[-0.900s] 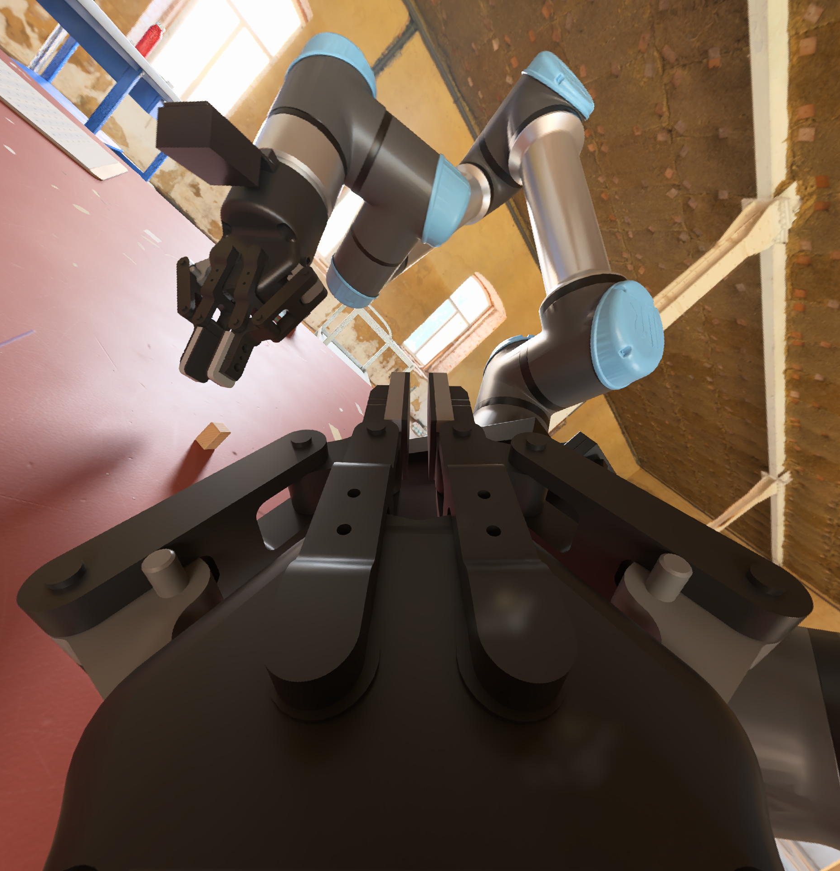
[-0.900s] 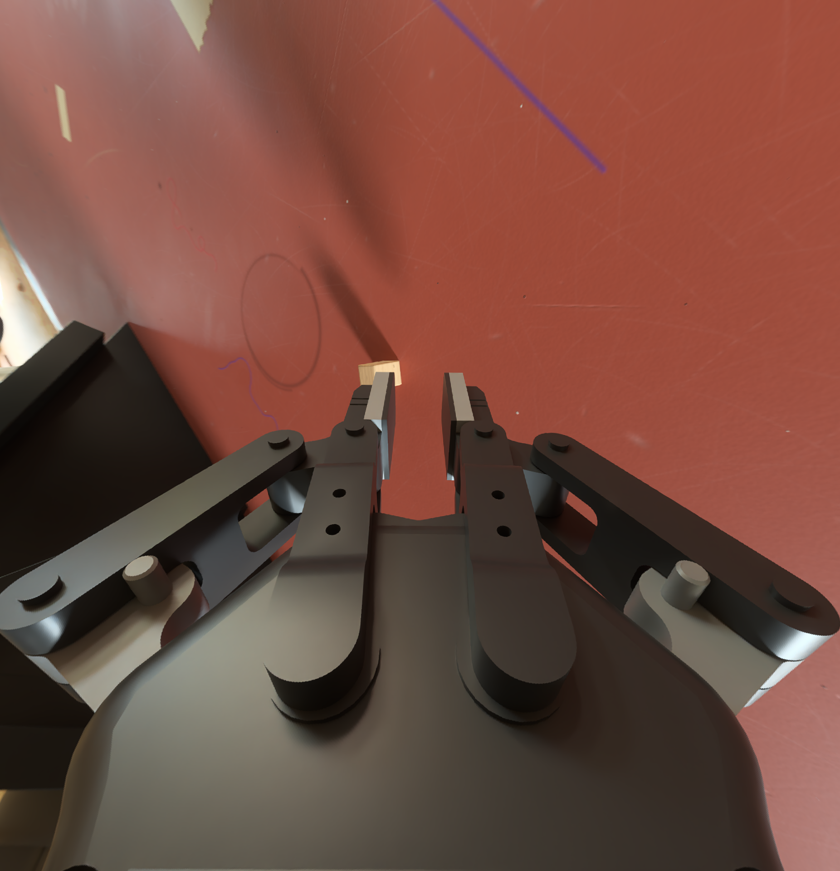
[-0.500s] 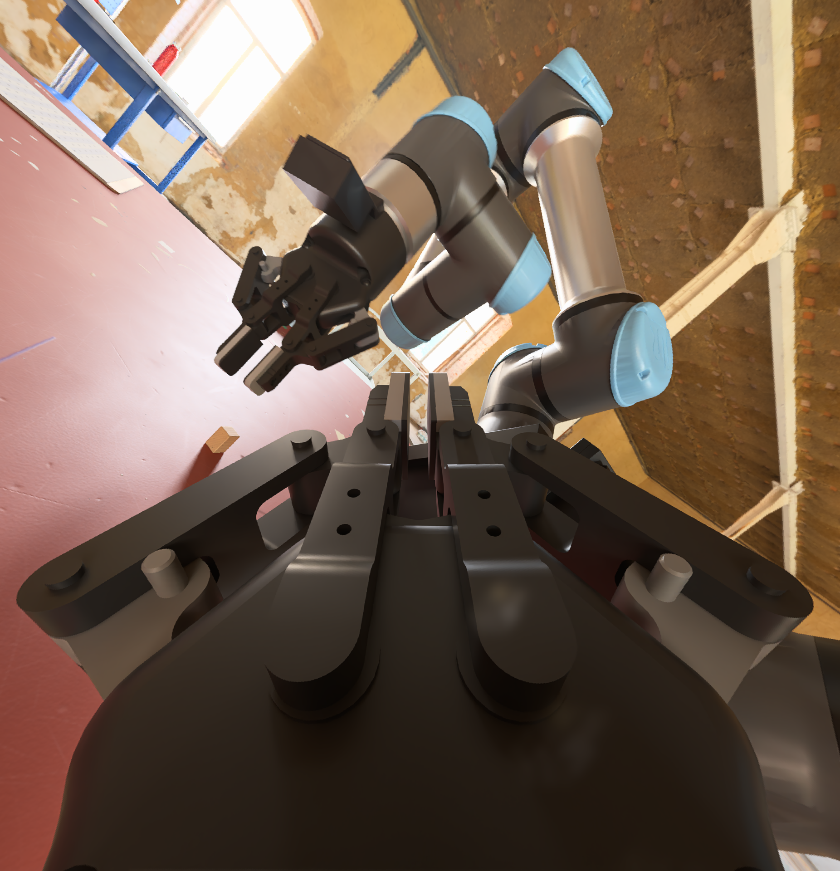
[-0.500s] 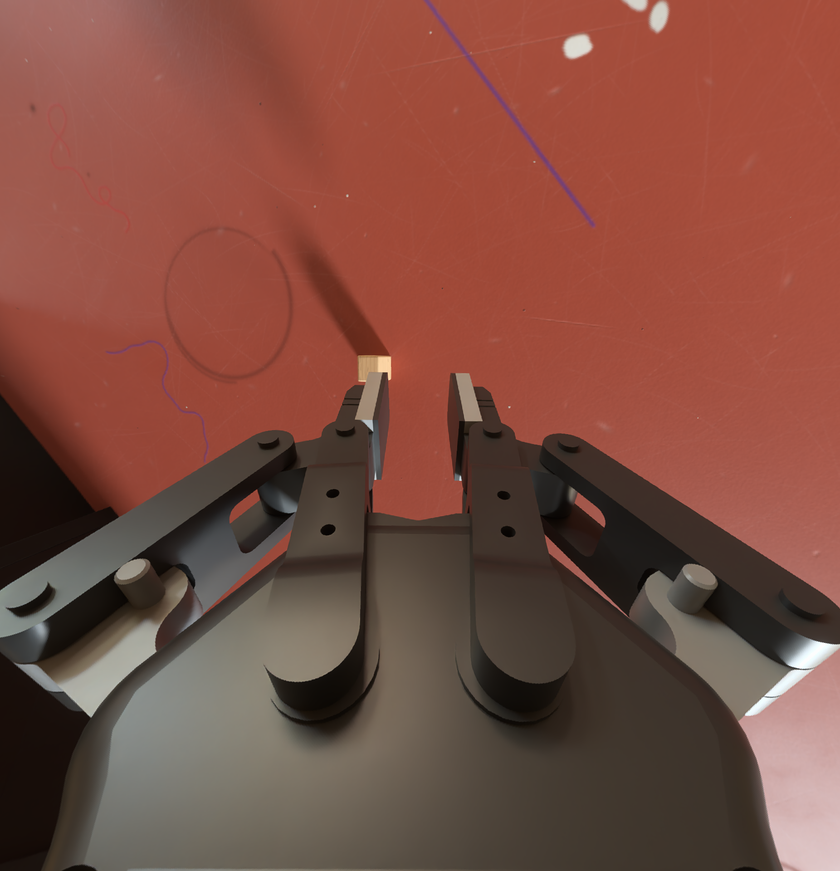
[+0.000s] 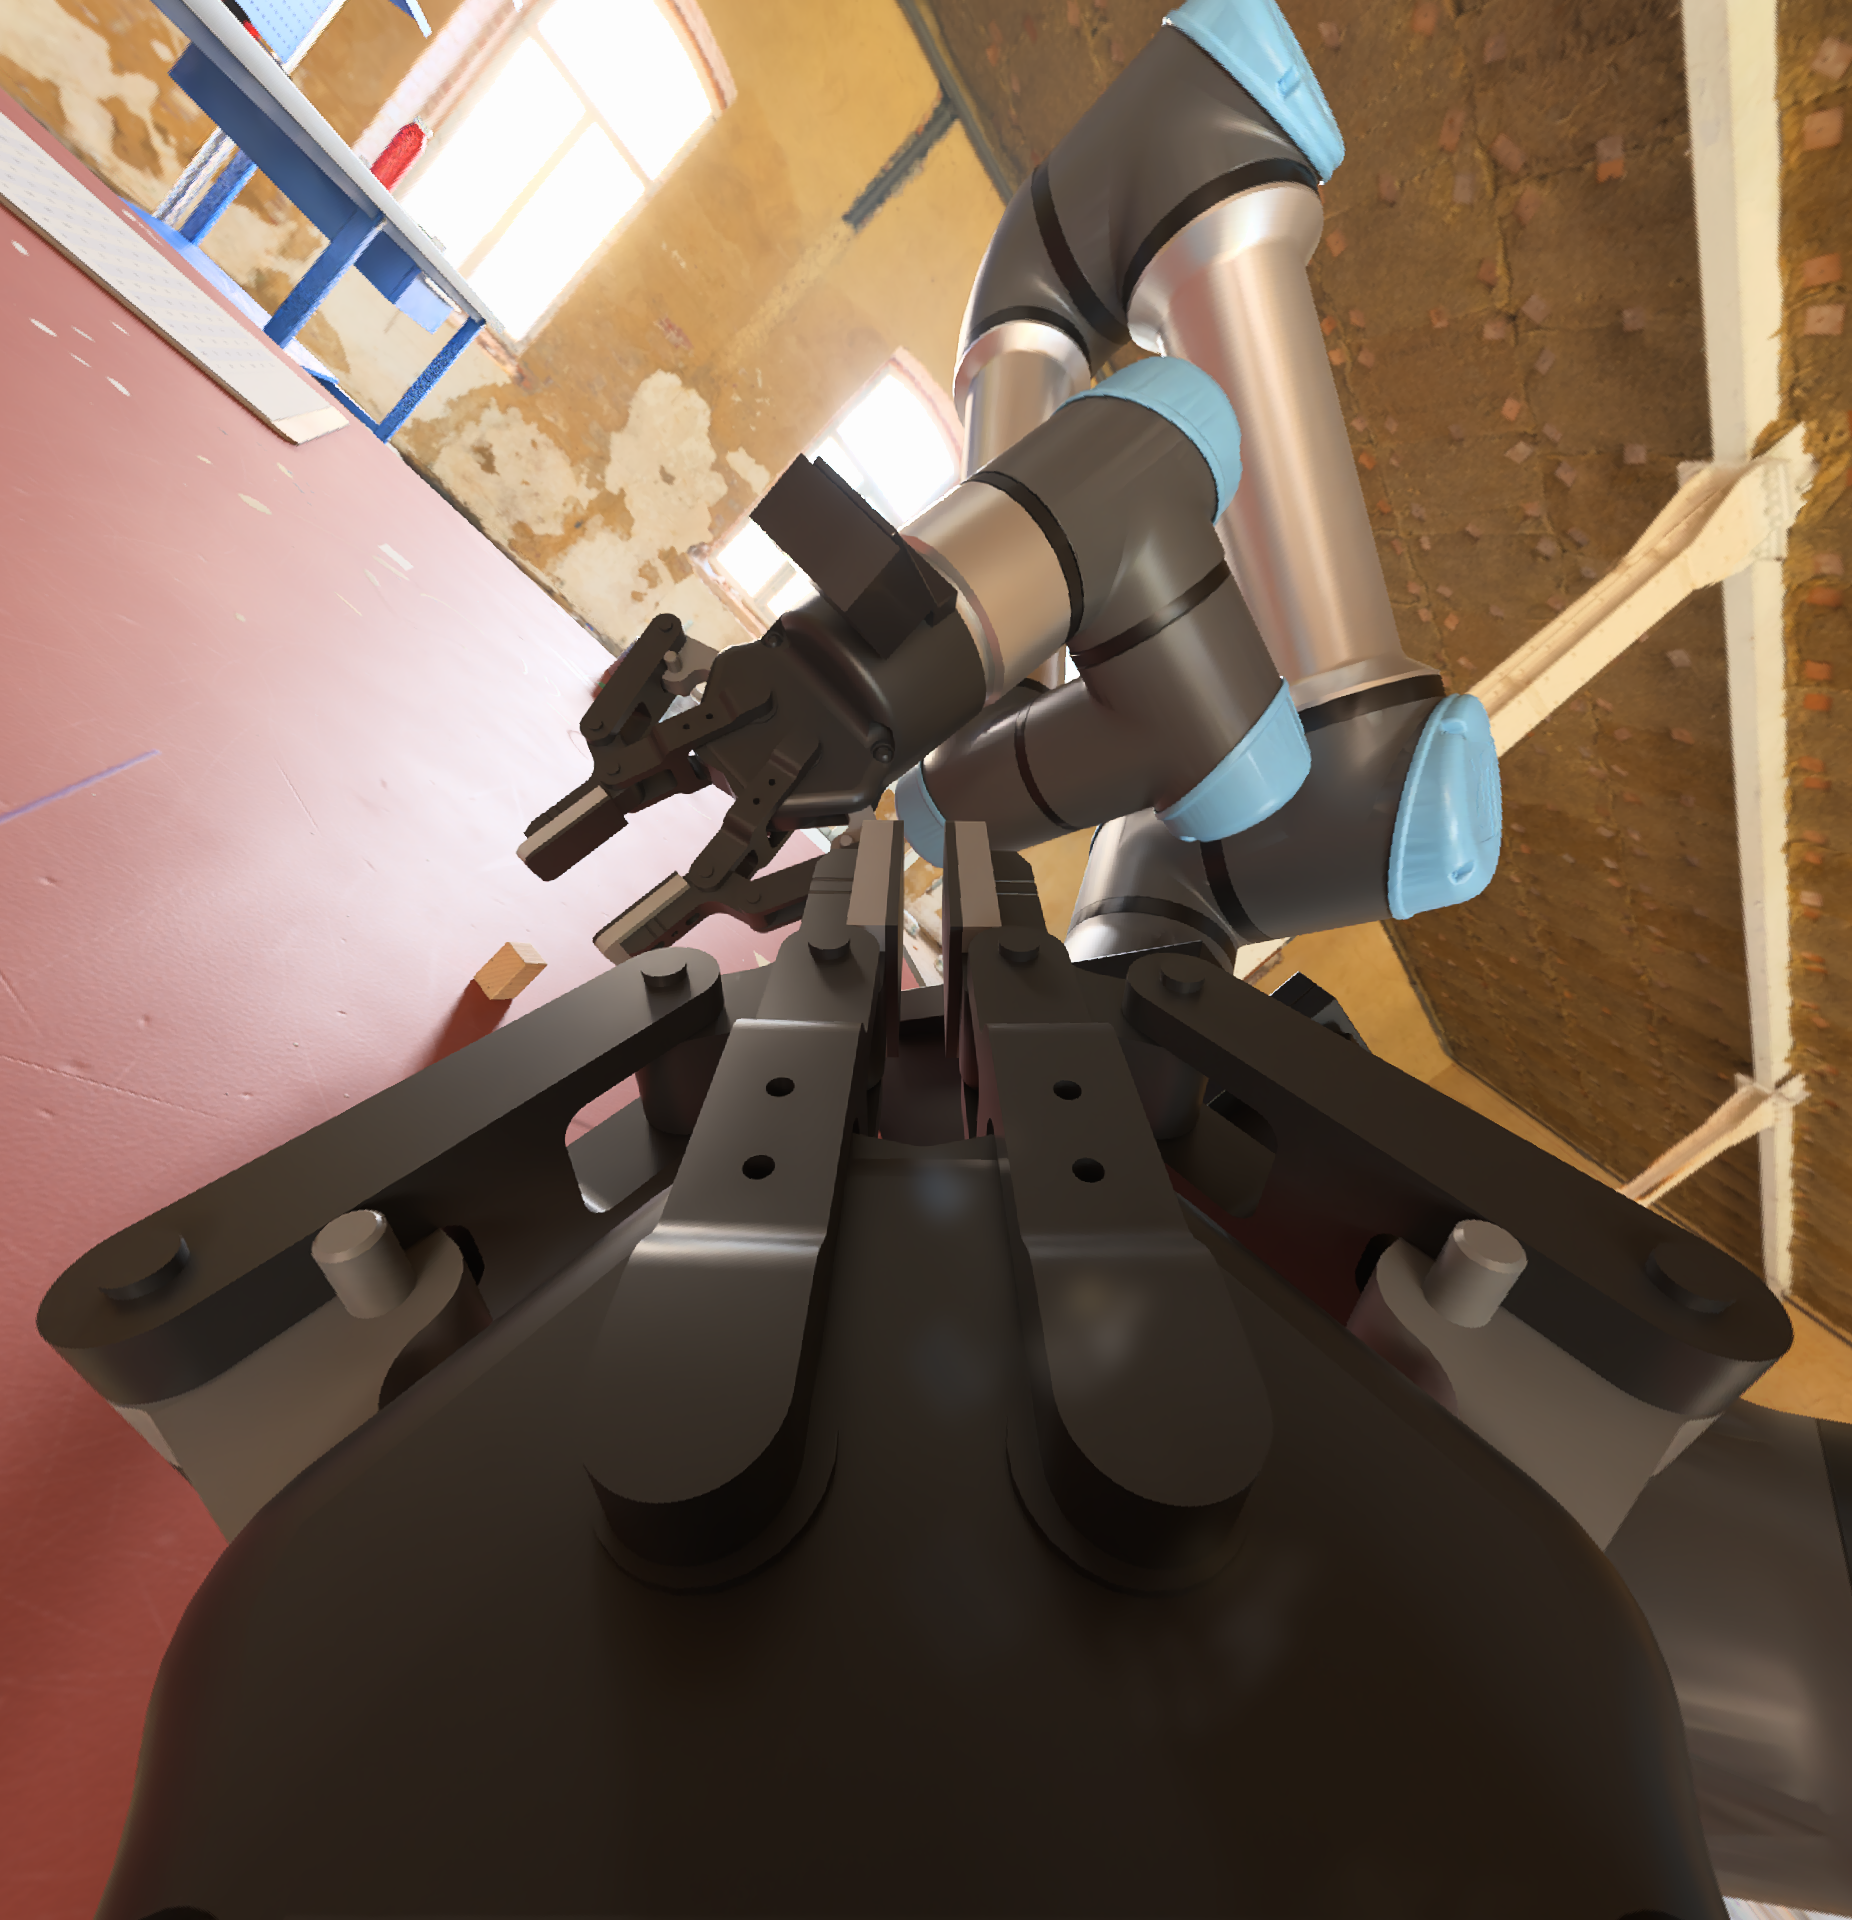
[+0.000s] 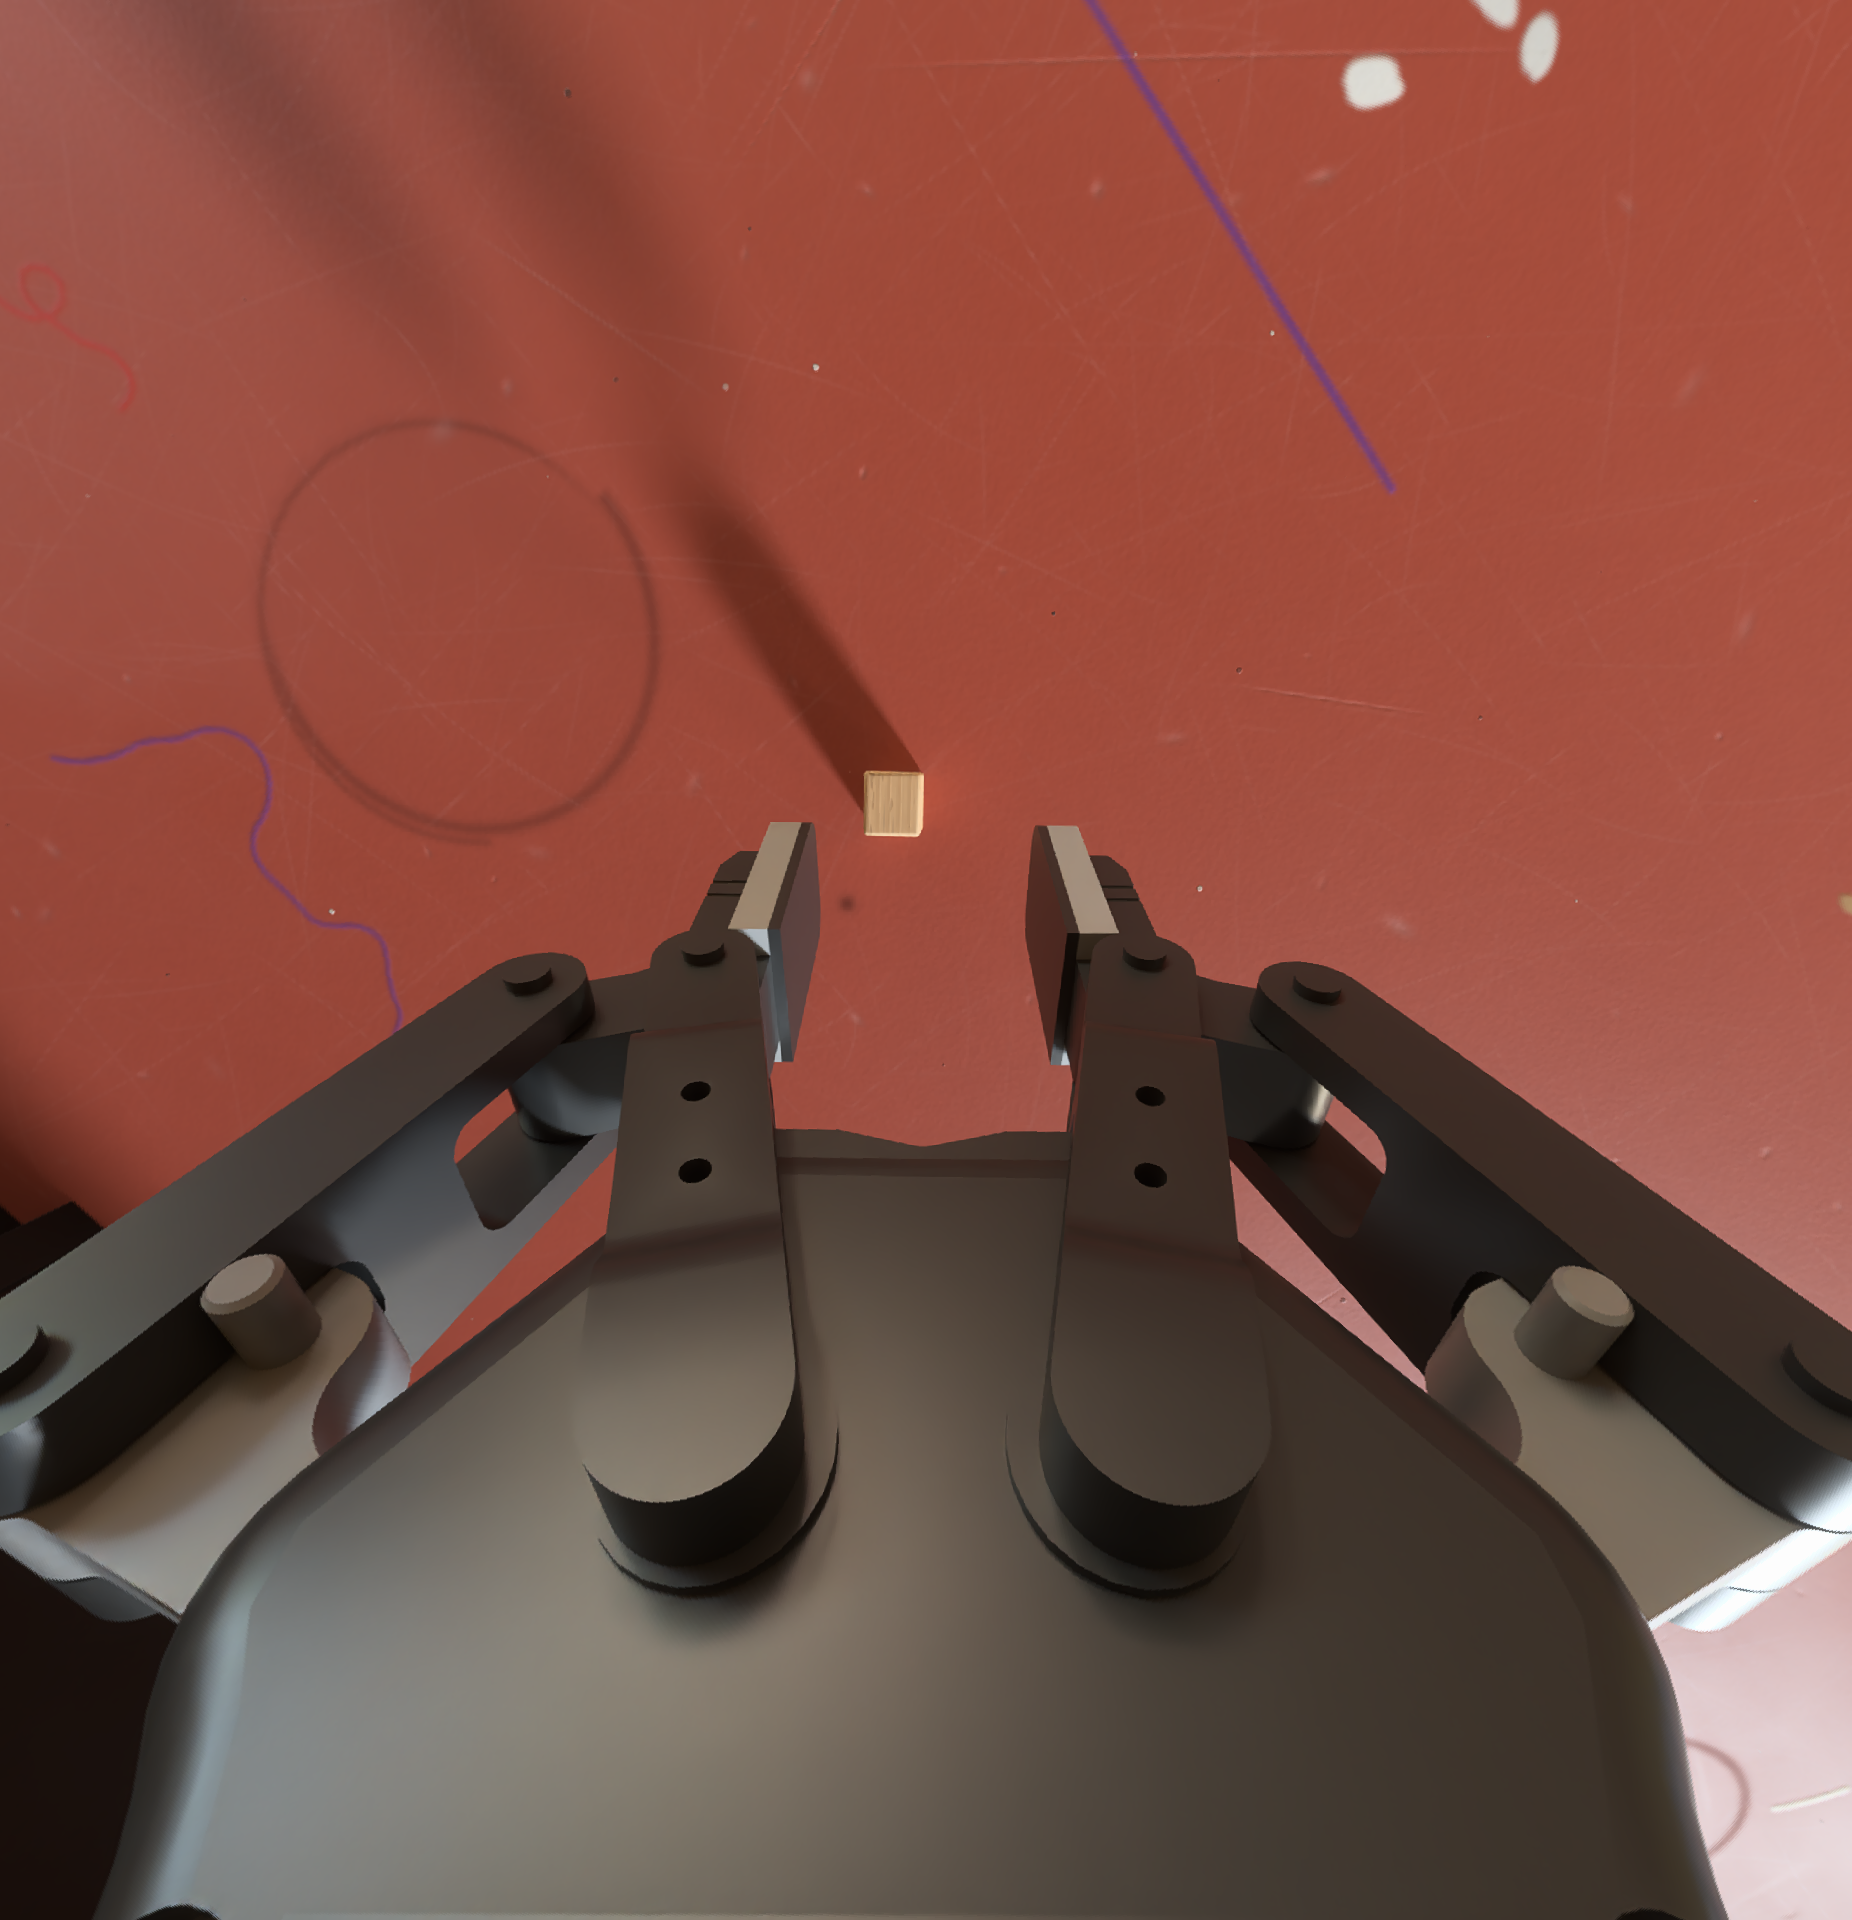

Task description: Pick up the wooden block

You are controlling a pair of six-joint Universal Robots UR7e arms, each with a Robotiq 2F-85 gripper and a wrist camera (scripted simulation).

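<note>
Wooden block [image 6: 893, 803] lies alone on the red tabletop [image 6: 1317, 675], just beyond the spread right pincer [image 6: 914, 852]; left pincer [image 5: 920, 868] sits nearly closed, empty, well apart.

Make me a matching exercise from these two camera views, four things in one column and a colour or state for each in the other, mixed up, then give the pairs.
Things
1. wooden block
2. right claw
3. left claw
4. straight line on the table

States or colours
A. fingers nearly together, holding nothing
B. purple
C. fingers spread apart, above the block
D. light tan, lying free on the red table

Pairs: 1-D, 2-C, 3-A, 4-B
</note>
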